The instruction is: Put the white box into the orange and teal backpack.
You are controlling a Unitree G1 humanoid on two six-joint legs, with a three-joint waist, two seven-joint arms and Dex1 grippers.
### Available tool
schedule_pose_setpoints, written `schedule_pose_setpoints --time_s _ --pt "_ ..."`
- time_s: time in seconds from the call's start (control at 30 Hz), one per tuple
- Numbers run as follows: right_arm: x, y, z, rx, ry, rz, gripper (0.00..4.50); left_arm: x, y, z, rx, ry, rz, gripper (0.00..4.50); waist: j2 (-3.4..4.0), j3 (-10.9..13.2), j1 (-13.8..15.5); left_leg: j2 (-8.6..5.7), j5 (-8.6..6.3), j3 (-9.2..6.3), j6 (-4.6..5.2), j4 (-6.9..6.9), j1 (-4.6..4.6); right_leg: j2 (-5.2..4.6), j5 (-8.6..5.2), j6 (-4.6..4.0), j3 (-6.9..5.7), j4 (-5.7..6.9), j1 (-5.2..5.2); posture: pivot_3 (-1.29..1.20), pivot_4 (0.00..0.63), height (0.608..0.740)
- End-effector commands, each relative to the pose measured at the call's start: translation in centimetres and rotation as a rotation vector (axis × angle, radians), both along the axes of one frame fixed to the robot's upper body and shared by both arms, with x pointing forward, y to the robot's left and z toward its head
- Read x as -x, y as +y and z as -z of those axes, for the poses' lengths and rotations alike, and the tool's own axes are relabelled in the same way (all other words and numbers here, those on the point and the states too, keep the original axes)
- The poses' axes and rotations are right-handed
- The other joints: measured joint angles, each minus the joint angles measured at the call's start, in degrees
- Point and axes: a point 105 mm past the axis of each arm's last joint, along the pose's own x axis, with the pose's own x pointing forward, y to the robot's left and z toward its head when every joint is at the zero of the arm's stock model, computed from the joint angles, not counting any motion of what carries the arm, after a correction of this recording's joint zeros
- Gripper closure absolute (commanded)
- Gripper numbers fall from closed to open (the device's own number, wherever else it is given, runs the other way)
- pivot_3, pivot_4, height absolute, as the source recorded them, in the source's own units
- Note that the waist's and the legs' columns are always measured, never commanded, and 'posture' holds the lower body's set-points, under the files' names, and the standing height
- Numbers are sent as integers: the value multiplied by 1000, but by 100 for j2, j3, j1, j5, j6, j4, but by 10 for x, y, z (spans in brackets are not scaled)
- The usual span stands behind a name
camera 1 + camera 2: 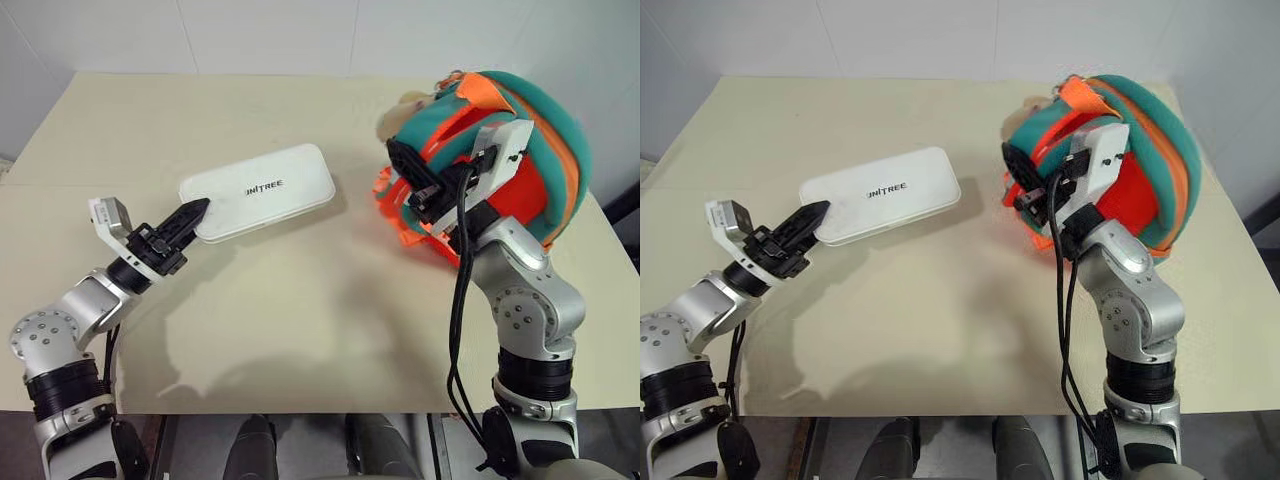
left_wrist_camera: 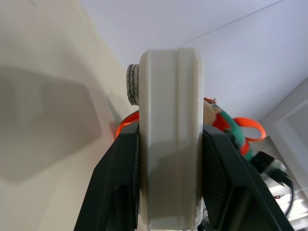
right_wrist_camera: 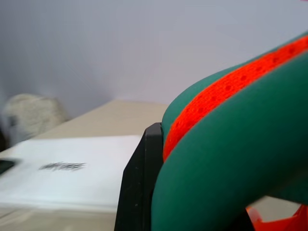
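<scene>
From the head camera, my left gripper pinches one short end of the white box. The fingers are nearly closed on its thin edge. The box sits a bit above the table, with a soft shadow under it. My left arm reaches up from the near left corner and points across toward the right. My right gripper is shut tight on the teal edge of the orange and teal backpack and holds it up at the right side of the table. The right arm stands tall with the wrist bent toward the box. The box and the backpack are apart, with bare table between them. There is lots of room in the middle and at the front. The backpack is close to the right edge.

From the left wrist camera, the two black fingers squeeze the box from both sides. I see the box end-on. Bits of orange and teal show behind it.

From the right wrist camera, a black finger presses against a fat teal roll with an orange strip. The box lies past it.
</scene>
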Motion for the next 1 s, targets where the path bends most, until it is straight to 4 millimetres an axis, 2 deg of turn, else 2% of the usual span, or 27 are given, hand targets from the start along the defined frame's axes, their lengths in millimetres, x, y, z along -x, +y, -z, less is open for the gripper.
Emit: schedule_pose_setpoints --time_s 0.03,0.23,0.33,0.57,0.77,0.87,1.0 --pt "42 17 -20 39 -109 -213 4500 2 18 -22 2 -92 -41 3182 0 0 2 0 1 1 -2 -5 -3 -1 -1 -2 0 -2 -4 0 150 740" --pt "76 23 -21 104 -115 -428 4500 2 35 -30 -25 -109 -72 3182 0 0 7 3 2 7 -4 -18 -23 -2 -7 -8 0 -2 -35 0 150 740" --pt "103 24 -21 162 -101 -611 4500 4 42 -35 -55 -121 -74 3182 0 0 9 3 1 7 -2 -11 -36 -2 -7 -8 0 1 -46 0 150 740" --pt "129 18 -19 244 -71 -794 4500 7 48 -41 -92 -134 -53 3182 -1 0 10 3 0 5 1 6 -78 -2 -6 -7 -3 6 -79 0 150 740" --pt "139 14 -13 297 -60 -890 4500 8 48 -44 -122 -144 -34 3182 -1 0 12 3 -1 5 3 16 -81 -1 -6 -6 -4 9 -80 0 150 740" --pt "129 11 13 376 -35 -874 4500 17 46 -53 -163 -238 -13 3182 -3 -1 28 3 -1 3 3 19 -82 -1 -6 -6 -6 9 -80 0 150 740" --pt "119 8 23 386 -19 -849 4500 32 54 -68 -157 -377 -17 3182 -2 -1 10 3 1 5 -1 27 -83 -1 -5 -4 -5 13 -80 0 150 740"
